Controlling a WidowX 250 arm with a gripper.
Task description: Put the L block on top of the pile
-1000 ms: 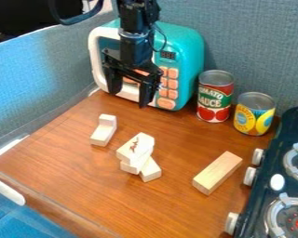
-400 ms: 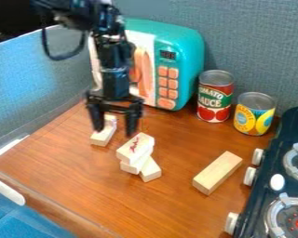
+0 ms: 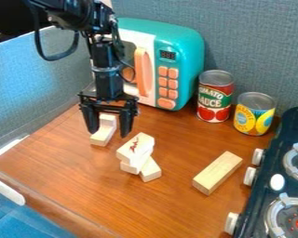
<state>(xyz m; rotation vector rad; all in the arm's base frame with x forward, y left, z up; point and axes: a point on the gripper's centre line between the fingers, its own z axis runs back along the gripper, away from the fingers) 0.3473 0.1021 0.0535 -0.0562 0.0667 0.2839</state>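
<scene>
The arm hides part of the microwave (image 3: 186,60) and runs out of view at the top; the stove (image 3: 273,169) is cut off at the right edge. In the pile (image 3: 136,145), the upper blocks partly cover those below. The gripper (image 3: 108,133) stands wide, its two fingers spread to either side of the L block (image 3: 102,136), which sits on the table (image 3: 170,209) near the pile, on the microwave's side. Whether either finger touches it is hard to make out. Counting up, there is one L block, three blocks visible in the pile, one long block (image 3: 217,172) lying well apart, two cans, one red (image 3: 215,97) and one yellow (image 3: 254,115), one microwave and one stove, with two burners in sight.
</scene>
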